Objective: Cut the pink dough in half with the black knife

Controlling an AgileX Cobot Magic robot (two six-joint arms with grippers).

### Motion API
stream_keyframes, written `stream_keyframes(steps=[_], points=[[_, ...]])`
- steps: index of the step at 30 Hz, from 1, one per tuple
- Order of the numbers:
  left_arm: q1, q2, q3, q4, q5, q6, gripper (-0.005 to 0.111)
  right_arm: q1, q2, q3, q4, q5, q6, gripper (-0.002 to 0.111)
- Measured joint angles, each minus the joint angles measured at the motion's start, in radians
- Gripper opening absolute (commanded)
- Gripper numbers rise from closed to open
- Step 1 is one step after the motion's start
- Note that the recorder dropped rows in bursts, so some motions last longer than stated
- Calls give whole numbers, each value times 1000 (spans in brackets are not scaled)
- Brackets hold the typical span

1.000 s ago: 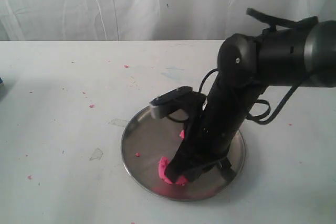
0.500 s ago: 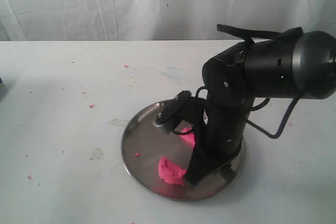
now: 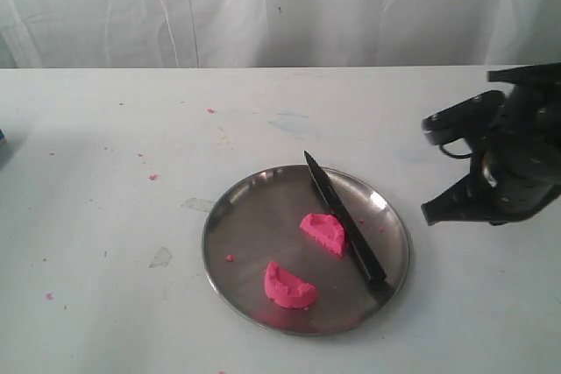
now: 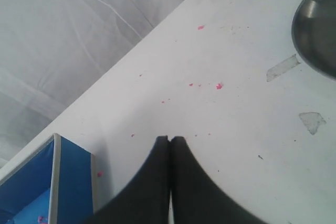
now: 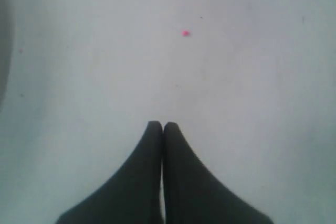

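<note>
Two halves of the pink dough (image 3: 302, 259) lie apart on the steel plate (image 3: 241, 216), the black knife (image 3: 344, 220) resting flat beside the farther half. Right gripper (image 3: 436, 212) hangs over the bench (image 3: 105, 181), off the plate's rim, jaws pressed together, empty. Left gripper (image 4: 170, 139): jaws likewise together, well clear of the dough.

Matte black robot arm with tapered pincers

The right arm (image 3: 513, 159) was bulky, rounded and black, with a looping black cable; each pincer (image 4: 170, 140) (image 5: 161, 127) had two smooth, dark, wedge-shaped fingers.
</note>
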Motion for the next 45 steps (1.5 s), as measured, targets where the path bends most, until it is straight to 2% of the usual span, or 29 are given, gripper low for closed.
stream_keyframes(steps=[5,12,15,18,22,28,37,45], points=[[0,-61,0,1,32,0,0,-116,-152,101,112,-216,31,0],[0,-100,0,1,49,0,0,-136,-526,275,135,-511,21,0],[0,-115,0,1,49,0,0,-136,-707,322,135,-570,8,0],[0,-147,0,1,48,0,0,-136,-873,349,135,-552,-12,0],[0,-201,0,1,44,0,0,-136,-1068,356,133,-410,-20,0],[0,-236,0,1,42,0,0,-138,-1257,361,133,-316,-22,0],[0,-236,0,1,42,0,0,-138,-1400,366,133,-314,-22,0],[0,-236,0,1,42,0,0,-138,-1500,443,133,-326,-22,0]])
